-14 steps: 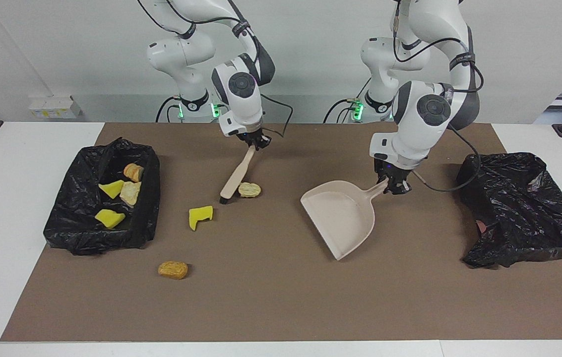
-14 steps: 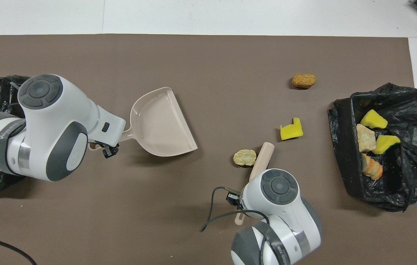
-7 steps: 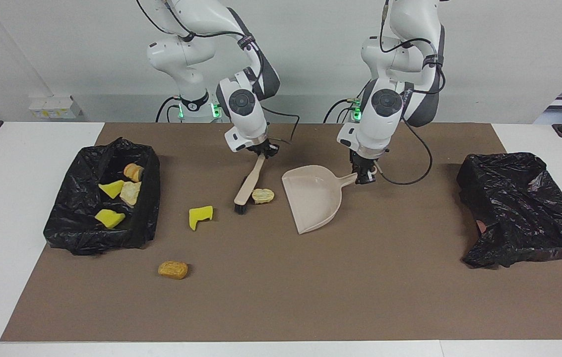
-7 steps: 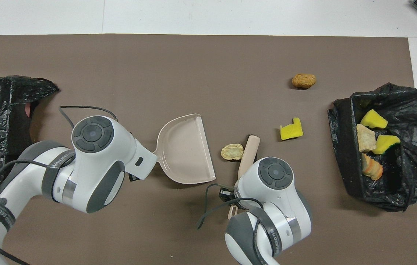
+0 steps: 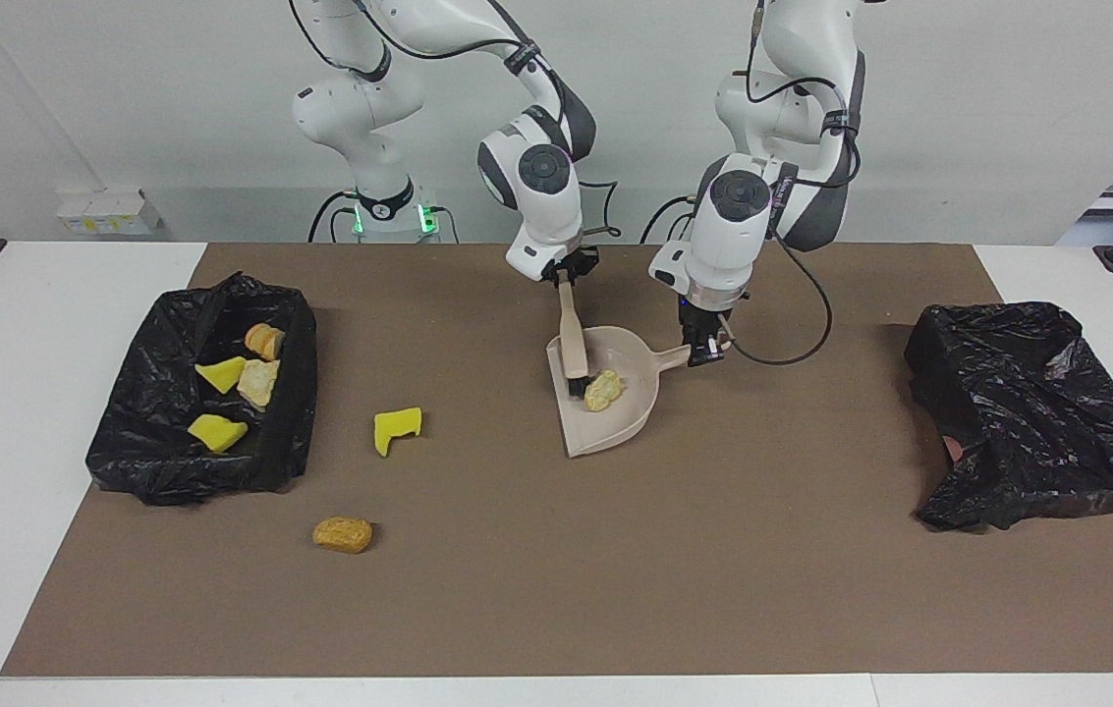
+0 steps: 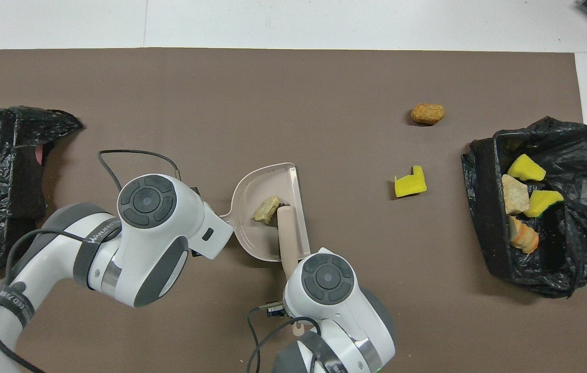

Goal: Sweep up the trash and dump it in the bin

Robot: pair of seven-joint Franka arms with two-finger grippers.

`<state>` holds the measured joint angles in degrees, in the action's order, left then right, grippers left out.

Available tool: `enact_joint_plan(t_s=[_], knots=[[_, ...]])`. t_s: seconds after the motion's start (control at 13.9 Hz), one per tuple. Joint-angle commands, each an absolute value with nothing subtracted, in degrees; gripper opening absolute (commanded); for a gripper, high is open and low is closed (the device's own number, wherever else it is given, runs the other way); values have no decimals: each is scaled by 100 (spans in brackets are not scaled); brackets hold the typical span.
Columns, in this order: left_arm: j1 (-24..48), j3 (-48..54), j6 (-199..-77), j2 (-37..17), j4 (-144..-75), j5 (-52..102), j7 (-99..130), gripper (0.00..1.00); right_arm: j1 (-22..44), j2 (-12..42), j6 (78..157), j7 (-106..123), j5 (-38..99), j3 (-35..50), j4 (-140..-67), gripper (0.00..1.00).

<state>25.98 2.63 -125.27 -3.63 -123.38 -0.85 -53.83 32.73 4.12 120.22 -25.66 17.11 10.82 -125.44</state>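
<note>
My left gripper (image 5: 708, 346) is shut on the handle of the beige dustpan (image 5: 615, 427), which rests on the brown mat mid-table. My right gripper (image 5: 566, 278) is shut on the handle of the brush (image 5: 571, 334), whose black bristles stand inside the pan. A tan lump of trash (image 5: 603, 390) lies in the pan against the bristles, and the lump (image 6: 266, 209), brush (image 6: 287, 233) and dustpan (image 6: 257, 239) also show from overhead. A yellow sponge chunk (image 5: 396, 429) and an orange-brown lump (image 5: 342, 533) lie loose on the mat. The black-bagged bin (image 5: 296, 393) holds several scraps.
The bin (image 6: 480, 207) stands at the right arm's end of the table. A crumpled black bag (image 5: 1028, 412) sits at the left arm's end. The loose sponge (image 6: 410, 183) and lump (image 6: 427, 113) lie between the dustpan and the bin. Cables trail from both wrists.
The left gripper carried the dustpan toward mid-table and set it down. The right gripper swept the tan lump with the brush toward the left arm's end, into the pan.
</note>
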Motion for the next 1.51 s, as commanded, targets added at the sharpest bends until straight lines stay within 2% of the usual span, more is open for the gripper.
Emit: enact_joint_plan(t_s=[0.0,0.29,0.43,0.65,0.79,1.01,1.15,1.44], knots=[[2664,193,-12779,-246,-12533,-149,-5423,0,2867,782,11392,-2267,1338,1055,-11621,0],[2602,193,-12779,-272,-12533,-141,-5362,0,2365,782,11093,-2924,242,1046,-11576,0],[2593,193,-12779,-272,-12533,-141,-5230,0,1875,913,10821,-2918,-541,1063,-11313,0],[2593,193,-12762,-272,-12533,-141,-5203,0,1075,1571,10302,-2341,-1159,1072,-10295,0],[2610,193,-12683,-272,-12533,-141,-5055,0,583,1949,10240,-1656,-1440,1072,-9767,0],[2680,193,-12639,-255,-12533,-141,-4484,0,124,2398,9933,-952,-1853,1064,-9020,0],[2689,202,-12621,-255,-12533,-141,-4290,0,-218,2635,9844,-590,-1933,1055,-8764,0],[2768,202,-12621,-246,-12533,-141,-3869,0,-255,2926,9844,-370,-2636,1055,-8702,0]])
